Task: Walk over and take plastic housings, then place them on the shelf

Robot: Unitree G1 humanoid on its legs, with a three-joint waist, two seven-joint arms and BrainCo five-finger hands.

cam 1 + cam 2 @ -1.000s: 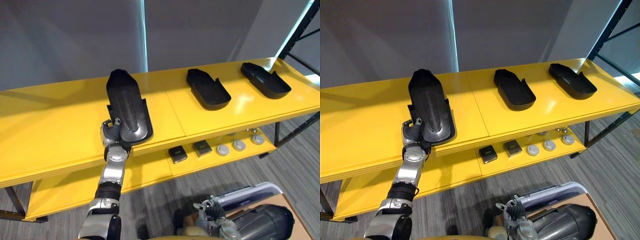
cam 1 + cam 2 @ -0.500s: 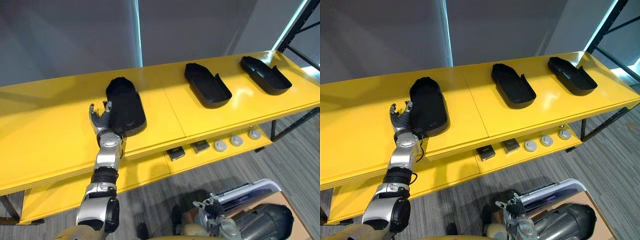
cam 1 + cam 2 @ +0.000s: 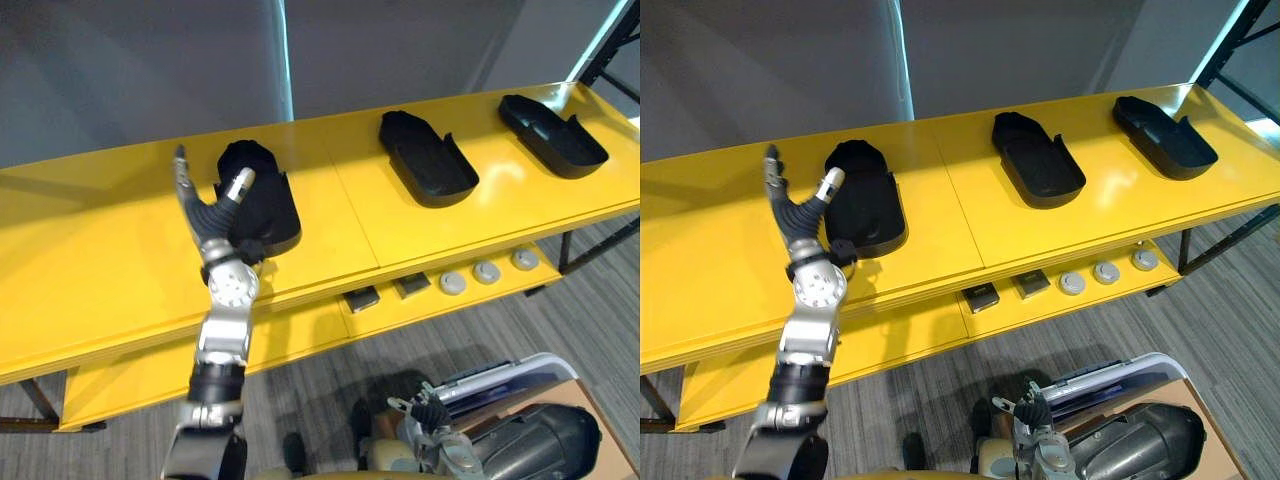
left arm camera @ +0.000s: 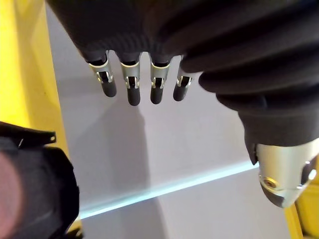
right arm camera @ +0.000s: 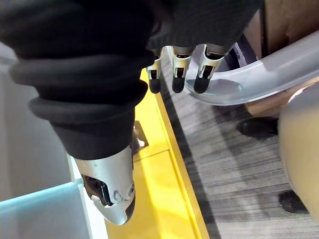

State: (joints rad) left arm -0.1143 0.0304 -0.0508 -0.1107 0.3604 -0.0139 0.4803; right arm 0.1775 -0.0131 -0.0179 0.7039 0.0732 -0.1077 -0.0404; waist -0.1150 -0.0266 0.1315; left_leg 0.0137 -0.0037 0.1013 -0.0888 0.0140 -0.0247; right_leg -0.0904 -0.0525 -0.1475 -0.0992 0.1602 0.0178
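Observation:
Three black plastic housings lie open side up on the yellow top shelf [image 3: 120, 250]. The left housing [image 3: 262, 205] rests near the shelf's front edge. My left hand [image 3: 212, 225] is raised just left of it, open with its fingers spread, holding nothing. In the left wrist view its fingers [image 4: 130, 85] are straight, and a dark corner of the housing [image 4: 35, 189] shows beside them. The middle housing [image 3: 428, 160] and the right housing [image 3: 553, 131] lie further along. My right hand [image 5: 175, 69] hangs low over the floor, fingers relaxed and empty.
The lower shelf [image 3: 300, 340] carries two small black boxes [image 3: 362, 298] and three round grey discs [image 3: 485, 272]. A grey-white cart [image 3: 510, 375] stands at the lower right. A dark rack post [image 3: 610, 40] rises at the far right, with a grey wall behind.
The left housing went from tilted up in my left hand to lying flat on the top shelf. My left hand let go and lifted beside it, fingers spread. The camera shifted slightly.

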